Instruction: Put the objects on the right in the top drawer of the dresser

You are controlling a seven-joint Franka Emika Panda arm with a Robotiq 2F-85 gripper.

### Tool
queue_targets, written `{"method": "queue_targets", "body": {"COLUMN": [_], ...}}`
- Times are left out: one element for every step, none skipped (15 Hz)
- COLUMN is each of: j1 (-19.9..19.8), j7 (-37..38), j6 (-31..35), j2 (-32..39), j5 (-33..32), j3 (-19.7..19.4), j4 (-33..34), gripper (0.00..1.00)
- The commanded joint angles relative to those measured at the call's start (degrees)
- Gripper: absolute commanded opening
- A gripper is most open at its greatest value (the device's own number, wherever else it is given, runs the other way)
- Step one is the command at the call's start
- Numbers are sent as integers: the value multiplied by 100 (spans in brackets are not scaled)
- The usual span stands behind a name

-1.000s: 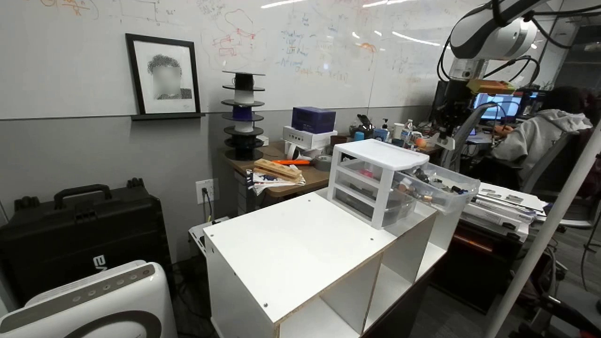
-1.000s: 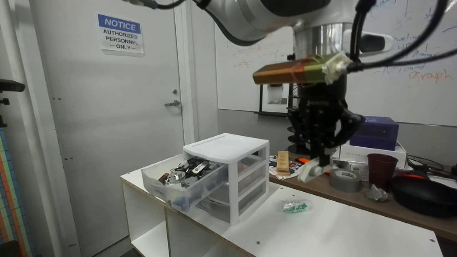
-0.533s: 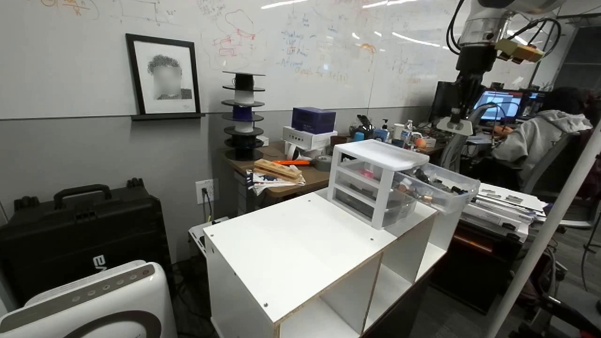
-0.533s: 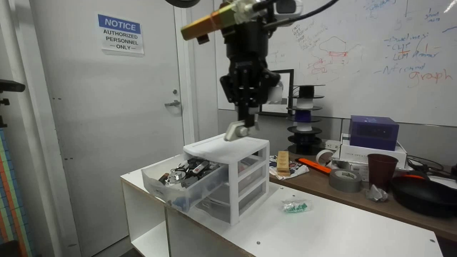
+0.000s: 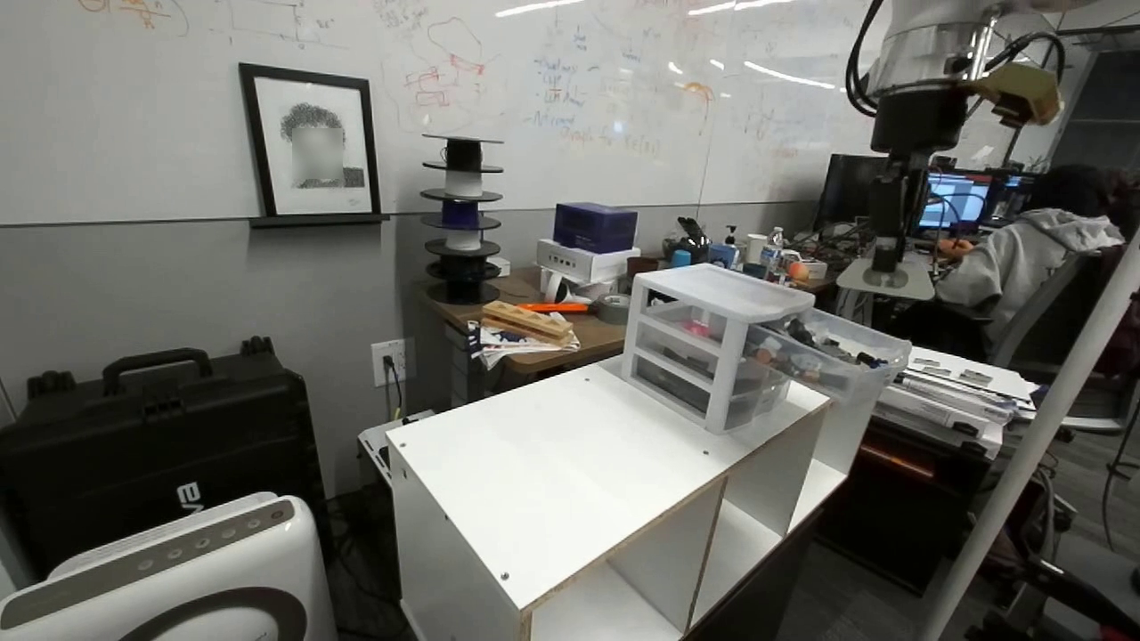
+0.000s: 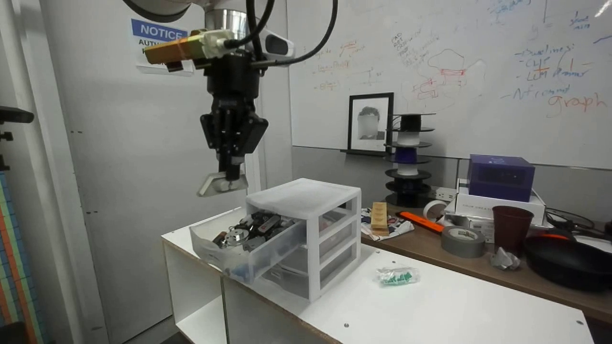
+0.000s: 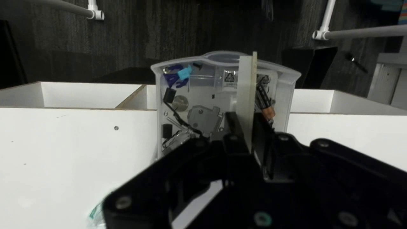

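The dresser, a small white drawer unit point(image 6: 306, 196) point(image 5: 721, 289), stands on a white shelf unit. Its translucent top drawer point(image 6: 275, 255) point(image 5: 855, 385) is pulled out and holds small parts; its front rim also shows in the wrist view point(image 7: 198, 58). My gripper point(image 6: 229, 173) point(image 5: 885, 258) point(image 7: 246, 127) is shut on a flat off-white piece point(image 6: 210, 185) point(image 5: 859, 278) point(image 7: 245, 86). It holds the piece above the open drawer, apart from it. A clear bag with green bits point(image 6: 398, 276) lies on the shelf beside the dresser; its edge shows in the wrist view point(image 7: 95, 216).
The white shelf unit point(image 6: 454, 306) has open compartments below. A brown desk point(image 6: 420, 243) behind holds tape point(image 6: 462, 241), a dark red cup point(image 6: 511, 229), a black pan point(image 6: 569, 260) and boxes. In the drawer lie batteries point(image 7: 264, 101), a grey plate point(image 7: 205, 119) and a coin point(image 7: 180, 103).
My gripper has carried the off-white piece from above the shelf, past the top of the dresser, to above the open top drawer. The bag and drawer have not moved.
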Motion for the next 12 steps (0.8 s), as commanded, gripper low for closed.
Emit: {"method": "queue_targets", "body": {"j1": [52,43,32,27,16,10,7,2,-5,-7,-10,-12], "j7": [-172,-210,-192,-187,-179,-168,-134,-117,-84,-83,-34,28], "j6": [154,217,240,276,319,362,334,340,371,417,542,631], "j2": [213,291,410,467,517,561,594,621,642,653,653,655], "j5": [-74,-64,-63,-37,-34,-23,-14,-24,-29,-2,2,33], "j3": [-37,-51,-56,-62,-71,-73,-69,-67,-66,-67,-63,-61], "j4": [-115,-100,-7,5,6,9,26,31,24,19,-6,-20], "gripper": [4,4,4,4,4,4,4,4,4,4,4,4]}}
